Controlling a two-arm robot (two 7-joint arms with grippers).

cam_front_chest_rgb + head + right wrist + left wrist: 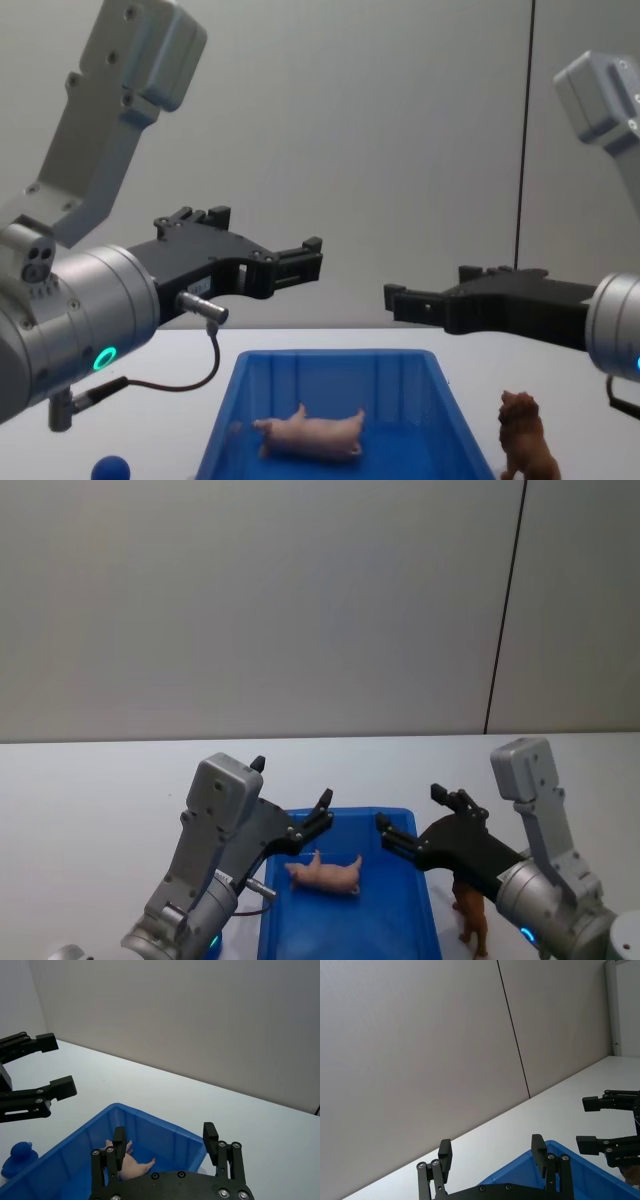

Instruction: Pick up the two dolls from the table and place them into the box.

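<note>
The pale pink pig doll [325, 876] [310, 432] [128, 1164] lies on its side inside the blue box [420, 900] [330, 356] [150, 1116] [565, 1172]. Just outside the box's right wall, the brown lion doll [473, 916] [526, 442] stands on the white table [100, 780]. My left gripper [292, 783] [265, 232] [491, 1152] [56, 1065] hovers open and empty above the box's left side. Over the box's right side my right gripper [410, 807] [432, 283] [165, 1139] [588, 1123] is open too, holding nothing, with the lion below its arm.
A small blue toy [108, 468] [18, 1155] rests on the table left of the box. A plain grey wall [300, 600] with a dark vertical seam rises behind the table.
</note>
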